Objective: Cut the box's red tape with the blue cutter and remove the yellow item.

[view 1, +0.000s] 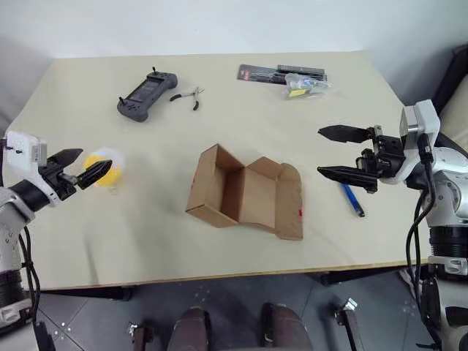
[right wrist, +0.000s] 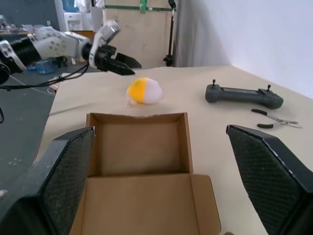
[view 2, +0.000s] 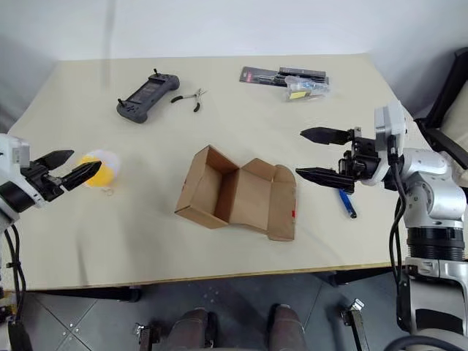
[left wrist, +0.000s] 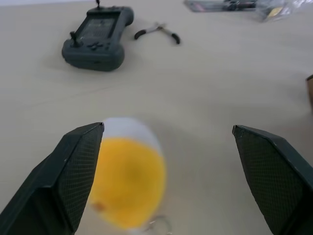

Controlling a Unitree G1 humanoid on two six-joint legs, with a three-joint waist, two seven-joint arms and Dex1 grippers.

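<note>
**Yellow item out on the table, box open**

The yellow item (view 1: 102, 170) lies just ahead of the left gripper (view 1: 82, 168), whose fingers are spread wide and hold nothing. The box (view 1: 245, 191) sits between both grippers. The right gripper (view 1: 335, 153) gapes empty, with the blue cutter (view 1: 352, 199) just below it.

A small round bright yellow object with whitish wrapping (view 1: 103, 169) lies left of the plain brown cardboard carton (view 1: 245, 193). A slim bright blue pen-shaped cutter (view 1: 352, 199) lies right of it.

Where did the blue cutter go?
The blue cutter lies on the table on the robot's right side, just under the open right gripper, a little to the right of the open box.
</note>
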